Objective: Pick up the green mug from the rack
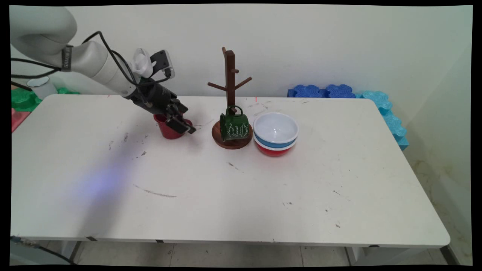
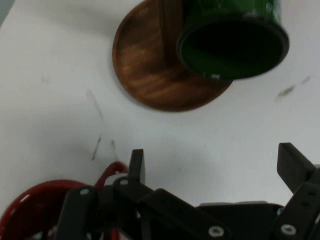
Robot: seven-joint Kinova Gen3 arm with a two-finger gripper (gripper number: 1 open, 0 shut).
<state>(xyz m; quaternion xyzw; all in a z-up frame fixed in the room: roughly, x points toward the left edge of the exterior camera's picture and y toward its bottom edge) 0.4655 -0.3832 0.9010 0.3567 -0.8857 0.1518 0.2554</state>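
Hovering low over the white table [image 1: 241,188], your black two-finger claw [image 1: 181,126] sits at the rim of the small red cup [image 1: 168,130], slanted down from the upper left. From the hand view you can see why it reads as empty: the two fingers stand wide apart, with bare table between them, and nothing is pinched. One finger [image 2: 136,165] lies right beside the red cup's rim and handle [image 2: 111,172], at the picture's bottom left, so the cup is beside the claw, not between the fingers; whether that finger actually touches the rim you cannot tell.

Just to the right of the cup stands the dark brown wooden mug tree with a round base [image 1: 230,109]. The green enamel mug with white lettering [image 1: 234,126] hangs from a low peg by its handle, which is why it tips sideways over the base and shows its open mouth to the hand camera.

Beside the tree's base, the white-lined bowls [image 1: 275,130] are nested, a blue one inside a red one, so they take up one spot. Blue foam blocks [image 1: 324,91] sit at the table's far right edge, well apart from the claw.
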